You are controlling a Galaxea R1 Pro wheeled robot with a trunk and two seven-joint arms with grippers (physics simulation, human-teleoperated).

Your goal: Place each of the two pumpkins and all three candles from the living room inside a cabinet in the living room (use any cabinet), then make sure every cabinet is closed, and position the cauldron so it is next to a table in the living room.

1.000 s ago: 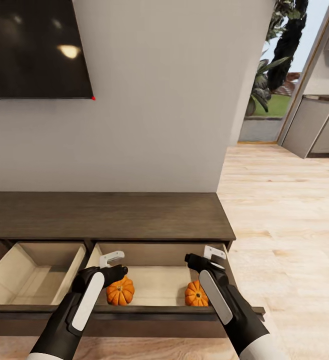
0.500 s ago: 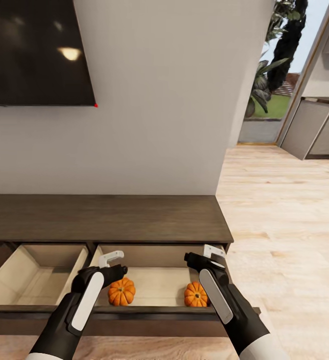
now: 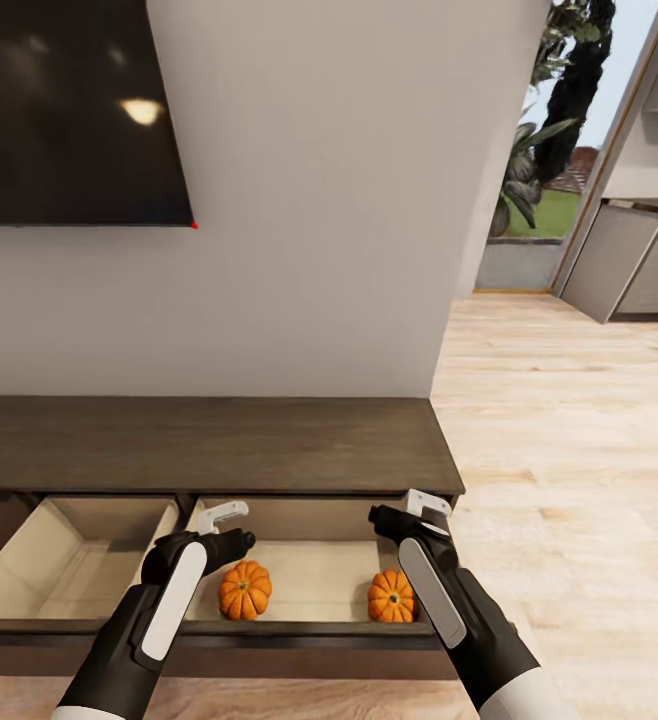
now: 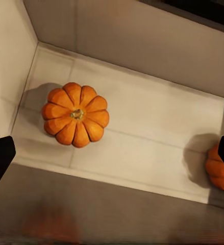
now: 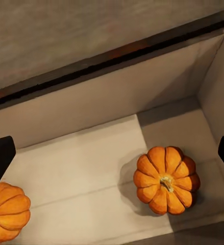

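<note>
Both pumpkins (image 3: pixel 244 590) (image 3: pixel 391 597) lie unmoved in the cabinet (image 3: pixel 309 560) drawer beneath the spread, empty left claw (image 3: pixel 221 518) and right claw (image 3: pixel 427 505), as the view shifts downward.

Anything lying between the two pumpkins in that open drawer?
No. Between the left pumpkin and the right pumpkin is bare beige drawer floor, shown in the head view and both wrist views.

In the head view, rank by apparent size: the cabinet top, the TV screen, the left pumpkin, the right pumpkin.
1. cabinet top
2. TV screen, cut off by the frame
3. left pumpkin and right pumpkin: near alike; the right one is partly hidden behind the arm, so unranked.
</note>
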